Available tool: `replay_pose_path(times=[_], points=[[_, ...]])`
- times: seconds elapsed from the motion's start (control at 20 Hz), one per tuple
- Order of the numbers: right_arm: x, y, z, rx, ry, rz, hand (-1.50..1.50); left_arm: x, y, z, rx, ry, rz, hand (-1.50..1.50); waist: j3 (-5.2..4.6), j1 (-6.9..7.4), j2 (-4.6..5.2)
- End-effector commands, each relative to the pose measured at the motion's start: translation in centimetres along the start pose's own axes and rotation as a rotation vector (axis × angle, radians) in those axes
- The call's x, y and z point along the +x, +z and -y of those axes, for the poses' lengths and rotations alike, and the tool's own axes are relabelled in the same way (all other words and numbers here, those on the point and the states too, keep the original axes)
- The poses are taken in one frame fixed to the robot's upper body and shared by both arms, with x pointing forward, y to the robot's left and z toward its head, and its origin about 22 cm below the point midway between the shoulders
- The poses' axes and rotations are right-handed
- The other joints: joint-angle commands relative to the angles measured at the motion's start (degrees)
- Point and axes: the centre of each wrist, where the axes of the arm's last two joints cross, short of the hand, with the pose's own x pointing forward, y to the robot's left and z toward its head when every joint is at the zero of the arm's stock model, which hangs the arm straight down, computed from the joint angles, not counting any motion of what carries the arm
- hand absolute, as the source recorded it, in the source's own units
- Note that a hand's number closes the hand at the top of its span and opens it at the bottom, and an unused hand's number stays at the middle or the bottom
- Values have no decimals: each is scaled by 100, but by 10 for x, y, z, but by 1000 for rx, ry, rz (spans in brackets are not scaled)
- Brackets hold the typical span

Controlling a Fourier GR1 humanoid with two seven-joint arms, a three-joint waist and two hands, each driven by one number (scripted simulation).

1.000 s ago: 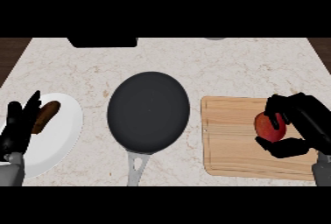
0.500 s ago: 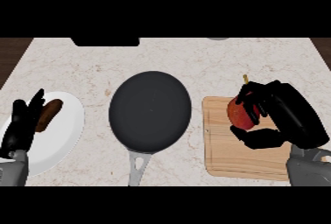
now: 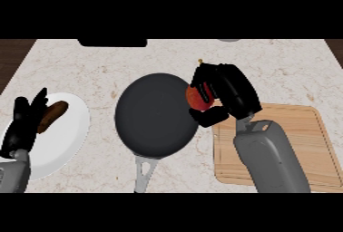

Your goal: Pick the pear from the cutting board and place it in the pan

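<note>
My right hand [image 3: 227, 93] is curled round a red pear [image 3: 196, 98], whose thin stem pokes up above the fingers. Hand and pear hang over the right rim of the black pan [image 3: 157, 118], which sits mid-counter with its grey handle pointing toward me. The wooden cutting board [image 3: 301, 136] lies to the right, partly hidden by my right forearm, and nothing shows on its visible part. My left hand [image 3: 23, 124] rests open at the left edge, fingers up.
A white plate [image 3: 64, 136] with a brown sausage [image 3: 52, 115] on it sits at the left, just behind my left hand. A dark object [image 3: 112, 42] lies at the counter's far edge. The counter top is pale marble.
My right hand has lifted the pear off the cutting board and carried it left, up to the pan's right rim. The left hand has stayed still.
</note>
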Motion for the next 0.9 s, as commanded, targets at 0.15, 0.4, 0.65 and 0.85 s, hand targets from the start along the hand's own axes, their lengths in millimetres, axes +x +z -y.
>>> replay_pose_path(times=[0.15,0.4,0.65,0.85], points=[[0,-44,-63,49,-10,-66,150,5,3,12,-21,2,15,0,-9,58,21],[-10,-59,-97,72,-21,-99,150,1,1,28,-49,12,19,0,-9,246,75],[-15,-70,-107,121,-70,-118,150,15,0,15,-47,4,37,0,-6,348,90],[-23,-53,-125,119,-213,-154,150,8,-4,30,-72,-1,60,0,-8,524,151]])
